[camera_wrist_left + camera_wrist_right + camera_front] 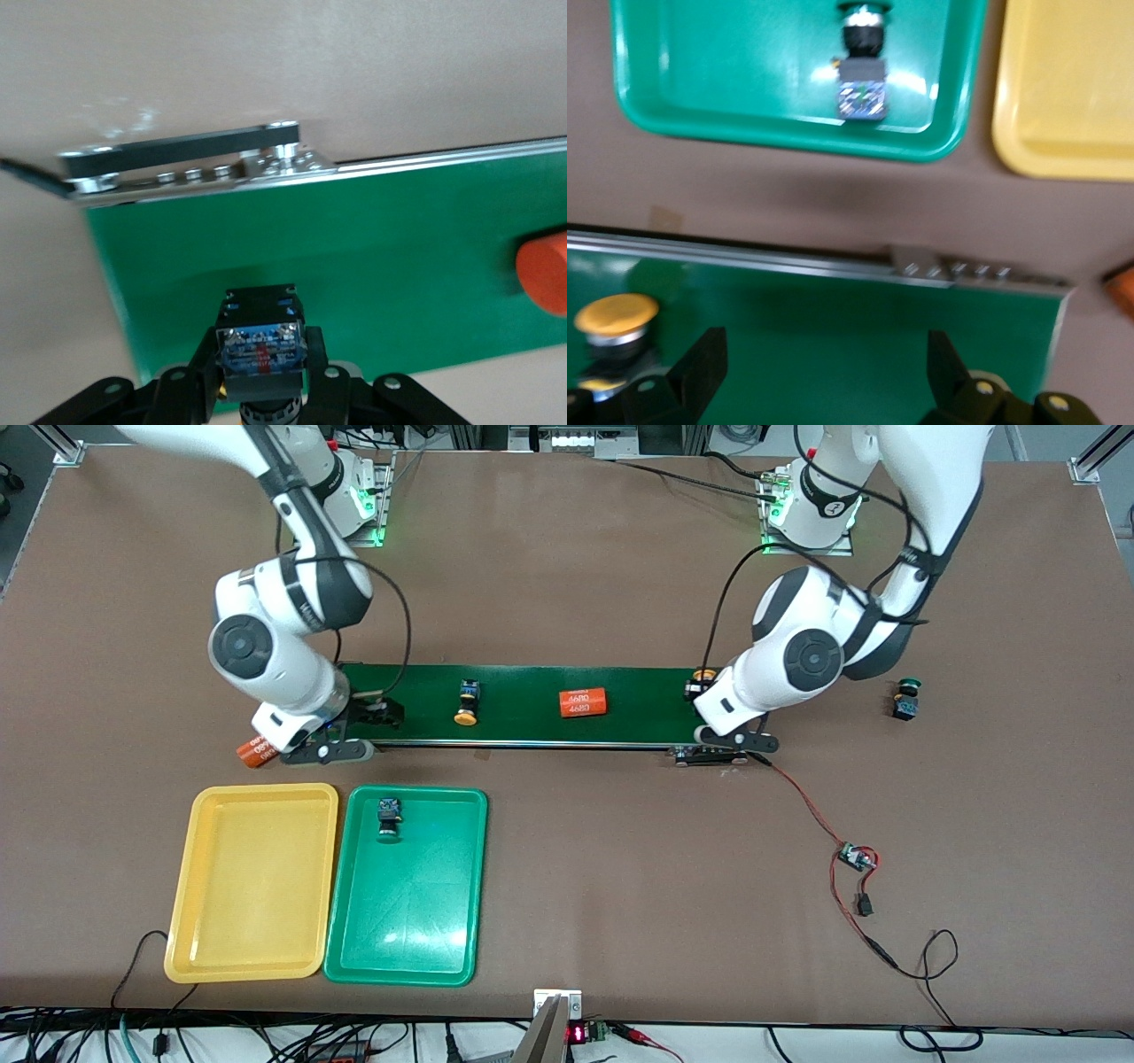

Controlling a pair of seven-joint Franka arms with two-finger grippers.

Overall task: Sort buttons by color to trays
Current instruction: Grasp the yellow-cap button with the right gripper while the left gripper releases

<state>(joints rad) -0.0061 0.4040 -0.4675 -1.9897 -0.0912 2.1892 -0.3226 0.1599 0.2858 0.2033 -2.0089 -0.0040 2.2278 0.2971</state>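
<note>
Pinching a yellow-capped button [261, 341] over the conveyor belt [354, 266], left jaws; right jaws spread

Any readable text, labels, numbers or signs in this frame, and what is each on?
Orange cylinder on the belt: white print, too blurred to read.
Orange cylinder off the belt's end by the right gripper: white print, unreadable.
Red display at the table edge: digits too small.
Buttons and trays: no text visible.
</note>
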